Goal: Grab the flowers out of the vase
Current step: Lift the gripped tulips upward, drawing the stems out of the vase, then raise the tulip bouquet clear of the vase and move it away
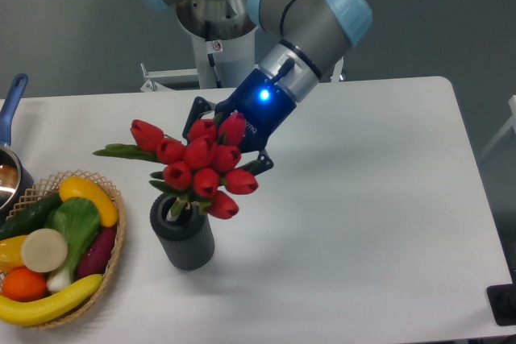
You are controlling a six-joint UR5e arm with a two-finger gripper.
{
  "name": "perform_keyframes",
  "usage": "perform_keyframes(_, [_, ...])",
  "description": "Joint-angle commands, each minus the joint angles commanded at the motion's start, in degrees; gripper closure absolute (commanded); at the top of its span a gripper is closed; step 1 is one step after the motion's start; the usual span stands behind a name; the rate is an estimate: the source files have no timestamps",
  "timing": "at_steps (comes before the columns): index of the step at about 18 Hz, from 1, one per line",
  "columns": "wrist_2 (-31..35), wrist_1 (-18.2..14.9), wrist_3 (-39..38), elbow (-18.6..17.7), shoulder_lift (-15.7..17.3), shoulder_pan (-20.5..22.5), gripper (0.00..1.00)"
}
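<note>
The flowers (197, 165), a bunch of red tulip buds with green leaves, hang tilted above the vase (183, 238), their stems still reaching into its mouth. The vase is a small dark grey ribbed pot standing on the white table. My gripper (230, 149) comes in from the upper right and is shut on the flowers from behind; its fingertips are mostly hidden by the buds. A blue light glows on the gripper body.
A wicker basket (113, 259) of fruit and vegetables sits at the table's left front. A pot with a blue handle (11, 102) stands at the far left edge. The arm's base rises behind the table's far edge.
</note>
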Motion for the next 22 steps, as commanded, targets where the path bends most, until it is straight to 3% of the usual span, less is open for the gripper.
perform_keyframes(13, [-3.95,-0.09,-6.68,2.11,1.84,4.3,0.56])
perform_keyframes(22, [-3.52,0.0,-1.06,3.43,0.97,9.93,0.56])
